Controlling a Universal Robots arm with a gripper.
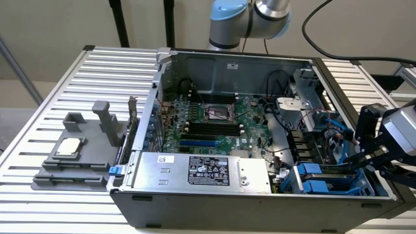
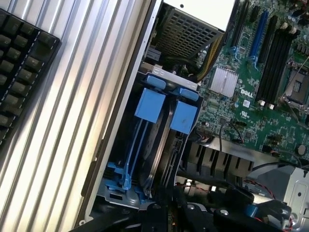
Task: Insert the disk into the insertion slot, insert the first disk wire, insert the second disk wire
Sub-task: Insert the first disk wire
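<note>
The dark grey computer case (image 1: 260,202) lies open on a slatted metal table. At the case's corner on the exterior view's right is the insertion slot (image 1: 318,181), a drive bay with blue plastic tabs (image 2: 149,104). The disk (image 2: 161,150) stands on edge inside it, between the blue carrier rails, with only its dark edge showing. My gripper (image 1: 359,161) is at the outer end of that bay, right at the disk's end (image 2: 166,212). Blue and red cables (image 1: 338,141) hang loose just behind the bay.
A silver power-supply box (image 1: 201,170) fills the case's front, and the green motherboard (image 1: 208,122) lies behind it. A grey fixture (image 1: 78,151) holding a small chip sits on the table at the exterior view's left. A black keyboard (image 2: 24,72) lies beside the case.
</note>
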